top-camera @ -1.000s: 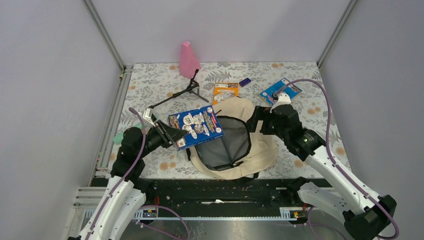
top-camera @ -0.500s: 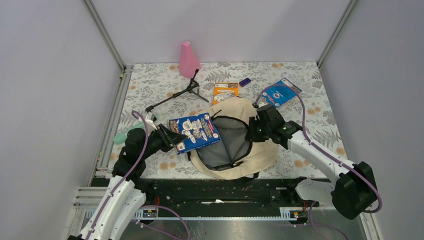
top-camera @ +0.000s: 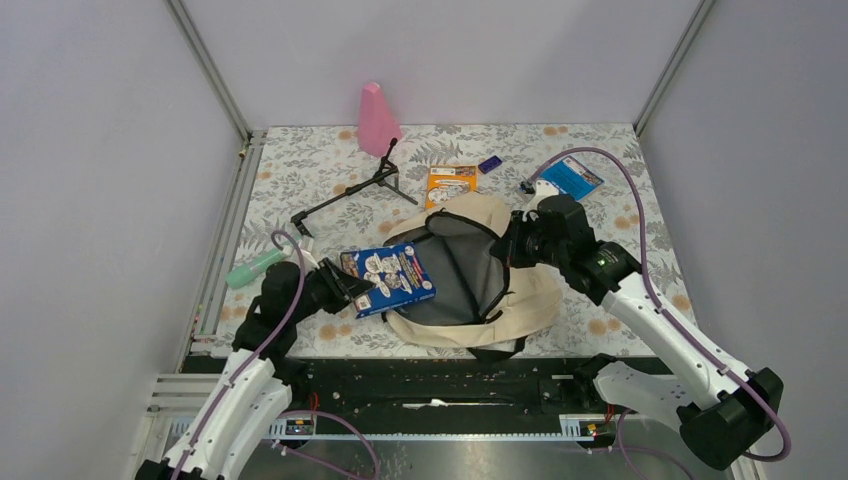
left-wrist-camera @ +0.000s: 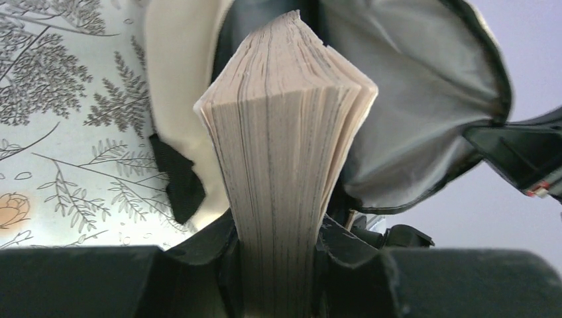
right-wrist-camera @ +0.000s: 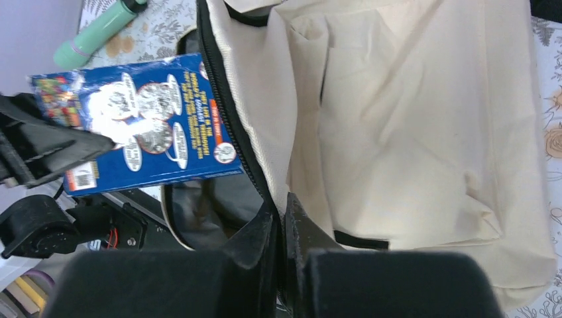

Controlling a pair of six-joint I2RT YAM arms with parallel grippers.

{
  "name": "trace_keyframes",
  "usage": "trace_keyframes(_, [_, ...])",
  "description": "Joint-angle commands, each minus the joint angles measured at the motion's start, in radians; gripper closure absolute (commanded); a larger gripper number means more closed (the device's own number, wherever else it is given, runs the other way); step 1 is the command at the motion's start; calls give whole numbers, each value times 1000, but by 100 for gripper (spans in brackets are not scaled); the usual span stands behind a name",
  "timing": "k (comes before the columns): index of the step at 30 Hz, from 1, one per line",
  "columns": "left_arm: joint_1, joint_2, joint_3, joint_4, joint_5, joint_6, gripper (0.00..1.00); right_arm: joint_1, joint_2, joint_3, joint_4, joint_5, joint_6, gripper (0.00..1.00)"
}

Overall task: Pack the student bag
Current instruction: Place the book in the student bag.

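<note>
The student bag lies flat at the near middle of the surface, its mouth gaping leftward and the grey lining showing. The right fingers are pinched together on the black zipper rim at the far-right side of that mouth, lifting the edge. Just left of the opening, the left fingers are clamped on one end of a thick blue paperback, whose free end points at the lining and overlaps the bag's near-left edge.

The step in hand looks to be sliding the book in. It should go best if the right arm holds the rim high and taut, so the soft fabric cannot sag across the gap or slide away under the push. The left arm should tip the book's leading end down under the raised rim and feed it along the lining. The pages fan loosely at that end and could snag on the zipper, so a slow, straight entry seems wise, with release only once most of the book is inside
</note>
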Motion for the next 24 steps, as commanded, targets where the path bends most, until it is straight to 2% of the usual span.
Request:
trace_keyframes(1, [-1, 29, -64, 269, 21, -54, 100, -4, -27, 59, 23, -7, 13, 100])
trace_keyframes(7, [-39, 134, -171, 598, 9, -170, 100, -4, -36, 73, 26, -11, 23, 100])
trace_keyframes(15, [-163, 254, -171, 777, -127, -208, 100, -4, -45, 77, 68, -29, 61, 100])
trace_keyframes(24, [-300, 489, -134, 1006, -211, -236, 100, -3, -79, 102, 144, -61, 113, 100])
